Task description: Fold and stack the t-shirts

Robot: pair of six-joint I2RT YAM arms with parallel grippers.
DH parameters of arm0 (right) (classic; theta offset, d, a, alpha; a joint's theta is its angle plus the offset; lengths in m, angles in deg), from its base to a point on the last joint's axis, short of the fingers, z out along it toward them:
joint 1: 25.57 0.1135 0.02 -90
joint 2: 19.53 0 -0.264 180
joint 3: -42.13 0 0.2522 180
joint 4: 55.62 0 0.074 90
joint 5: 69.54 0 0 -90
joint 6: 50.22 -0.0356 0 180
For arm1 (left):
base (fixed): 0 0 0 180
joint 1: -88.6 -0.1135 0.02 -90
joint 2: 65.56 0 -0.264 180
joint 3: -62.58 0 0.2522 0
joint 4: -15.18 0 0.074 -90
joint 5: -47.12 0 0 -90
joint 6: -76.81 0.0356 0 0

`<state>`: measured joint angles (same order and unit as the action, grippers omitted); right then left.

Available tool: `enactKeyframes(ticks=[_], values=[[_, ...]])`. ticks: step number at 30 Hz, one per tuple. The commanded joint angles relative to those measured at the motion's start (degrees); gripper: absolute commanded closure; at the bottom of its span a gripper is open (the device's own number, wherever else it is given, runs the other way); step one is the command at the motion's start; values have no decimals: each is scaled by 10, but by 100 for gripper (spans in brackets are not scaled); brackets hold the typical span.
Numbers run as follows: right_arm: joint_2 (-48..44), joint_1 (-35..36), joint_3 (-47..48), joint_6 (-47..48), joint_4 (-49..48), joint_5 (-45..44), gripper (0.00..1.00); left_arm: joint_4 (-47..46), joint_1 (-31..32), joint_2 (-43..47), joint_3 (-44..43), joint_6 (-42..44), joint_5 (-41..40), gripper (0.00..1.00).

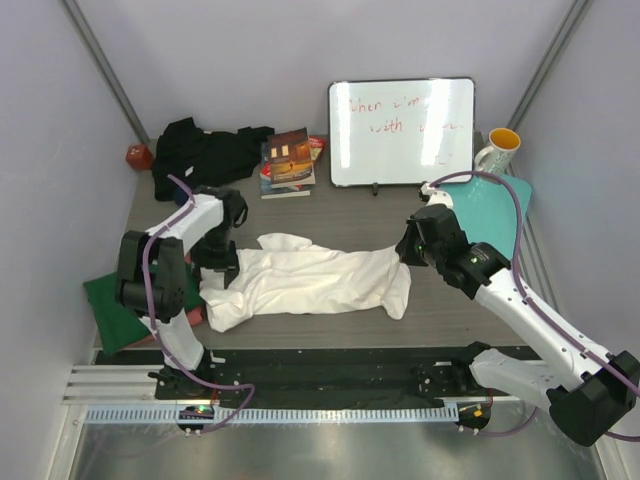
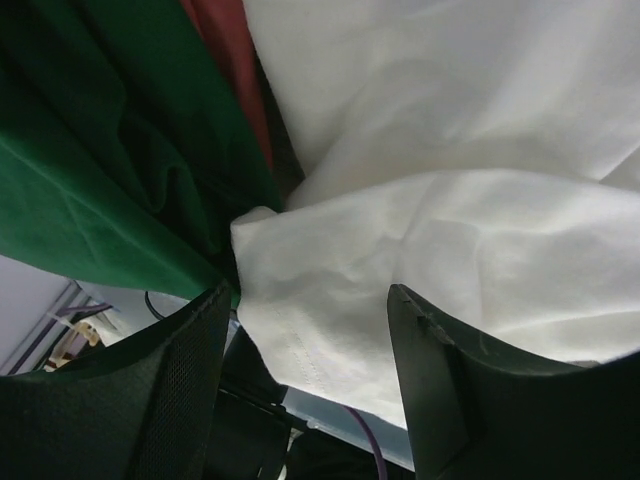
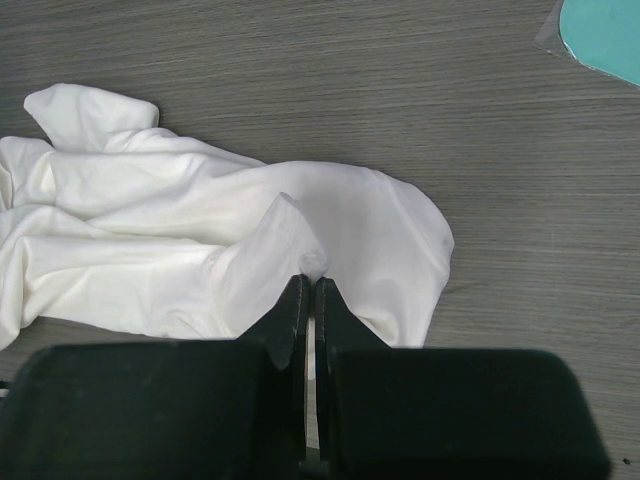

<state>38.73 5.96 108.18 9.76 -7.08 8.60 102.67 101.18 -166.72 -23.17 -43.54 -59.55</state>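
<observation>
**White shirt pinched at one end, crumpled across mid-bench**

The white t-shirt lies rumpled and stretched sideways across the middle of the bench, unfolded. One sleeve pokes up at its far left corner.

The right hand is at the shirt's right end. Its fingers are pressed together on a small raised fold of the white cloth, and the rest of the shirt trails away to the left over the wood grain.

The left hand is at the shirt's left edge with its fingers well apart. White cloth shows in the gap between them, but nothing is pinched.

Just beside that edge, the green t-shirt hangs partly off the bench's left side. A strip of the salmon t-shirt shows between the green and the white.

The black t-shirt sits in a heap at the far left corner, next to the books. Along the back stand a whiteboard and a mug, and the teal mat lies at the right.
</observation>
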Motion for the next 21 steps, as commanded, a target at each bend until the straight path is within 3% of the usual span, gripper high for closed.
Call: enactKeyframes(ticks=[1, 6, 8, 9, 10, 11, 12, 14, 21], values=[[-5, 0, 21, 8, -19, -5, 99, -23, -5, -12, 4, 5, 14, 35], [-5, 0, 21, 7, -18, -5, 99, -25, -5, -26, -3, 8, 22, 37], [-8, 0, 19, 8, -19, -8, 99, -28, -5, -27, 4, 8, 36, 44], [-8, 0, 18, 7, -20, -9, 99, -32, -5, -26, 7, 8, 40, 50], [-7, -1, 18, 6, -19, -7, 99, -32, -5, -25, 11, 7, 41, 66], [-6, 0, 19, 7, -19, -6, 99, -35, -5, -24, 14, 6, 44, 74], [-6, 0, 20, 6, -20, -5, 99, -38, -5, -23, 17, 5, 44, 88], [-7, 0, 19, 4, -20, -4, 99, -38, -5, -17, 20, 1, 43, 100], [-11, 0, 11, -6, -20, -7, 99, -27, -5, 11, -22, -13, -26, 100]])
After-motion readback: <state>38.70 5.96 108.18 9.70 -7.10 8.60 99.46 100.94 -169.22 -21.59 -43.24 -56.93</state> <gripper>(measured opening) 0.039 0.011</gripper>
